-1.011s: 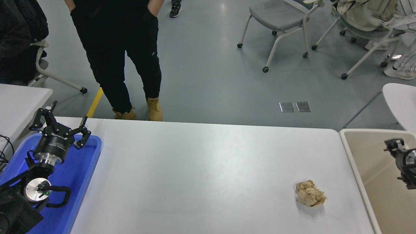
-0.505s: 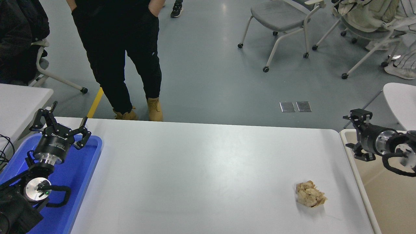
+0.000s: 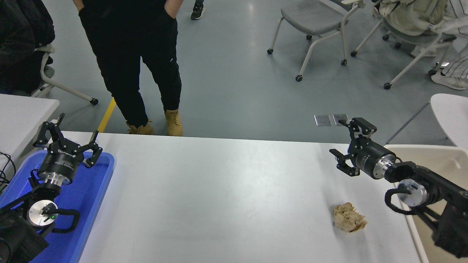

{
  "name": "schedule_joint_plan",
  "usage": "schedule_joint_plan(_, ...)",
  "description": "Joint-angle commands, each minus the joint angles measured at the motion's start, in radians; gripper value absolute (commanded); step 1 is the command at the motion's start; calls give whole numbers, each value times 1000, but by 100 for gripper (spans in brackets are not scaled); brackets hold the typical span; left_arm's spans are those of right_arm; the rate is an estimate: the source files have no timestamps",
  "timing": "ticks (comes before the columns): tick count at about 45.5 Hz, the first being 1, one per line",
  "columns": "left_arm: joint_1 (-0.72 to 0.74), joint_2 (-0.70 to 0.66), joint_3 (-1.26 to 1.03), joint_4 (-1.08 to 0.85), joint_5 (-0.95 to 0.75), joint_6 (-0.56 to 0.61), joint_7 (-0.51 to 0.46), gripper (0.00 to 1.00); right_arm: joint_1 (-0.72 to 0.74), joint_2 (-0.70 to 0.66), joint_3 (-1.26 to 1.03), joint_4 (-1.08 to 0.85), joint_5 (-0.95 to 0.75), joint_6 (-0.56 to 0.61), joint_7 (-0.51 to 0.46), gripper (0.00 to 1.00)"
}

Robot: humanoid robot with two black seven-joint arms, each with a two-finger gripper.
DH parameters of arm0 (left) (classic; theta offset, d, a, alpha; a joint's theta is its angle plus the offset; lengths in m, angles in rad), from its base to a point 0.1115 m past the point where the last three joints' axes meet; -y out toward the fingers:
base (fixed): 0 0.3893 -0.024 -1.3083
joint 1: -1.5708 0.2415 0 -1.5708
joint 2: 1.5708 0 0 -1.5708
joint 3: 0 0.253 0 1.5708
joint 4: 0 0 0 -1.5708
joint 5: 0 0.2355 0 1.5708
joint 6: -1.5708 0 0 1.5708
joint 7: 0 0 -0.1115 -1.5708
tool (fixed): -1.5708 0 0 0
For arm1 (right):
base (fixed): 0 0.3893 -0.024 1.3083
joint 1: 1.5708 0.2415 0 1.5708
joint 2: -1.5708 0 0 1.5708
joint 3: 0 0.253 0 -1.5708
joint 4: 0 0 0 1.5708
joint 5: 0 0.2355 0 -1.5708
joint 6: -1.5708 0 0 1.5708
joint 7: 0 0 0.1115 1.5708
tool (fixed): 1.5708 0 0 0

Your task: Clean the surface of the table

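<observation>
The white worktop fills the lower middle of the frame, its near edge cut off at the bottom. A crumpled brown paper wad is seen at its lower right, below the right tool, whose fingers are spread open and empty. The left tool, also spread open, is parked over a blue tray at lower left; a person's legs are cut off at the top.

Right hand open above the bench.
Crumpled paper lies near it; left hand open over blue tray.

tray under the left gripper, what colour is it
Blue. The tray shows best in the head view, at the table's left end.
</observation>
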Motion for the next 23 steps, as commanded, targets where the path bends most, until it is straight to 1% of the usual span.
schedule_joint_plan(1,0,0,0,1,0,0,0,100,-71,141,105,-5,0,22,68,100)
schedule_joint_plan(13,0,0,0,0,0,0,0,100,-75,282,204,-92,1,15,68,100)
schedule_joint_plan(23,0,0,0,0,0,0,0,100,-74,353,286,-157,4,-2,68,100)
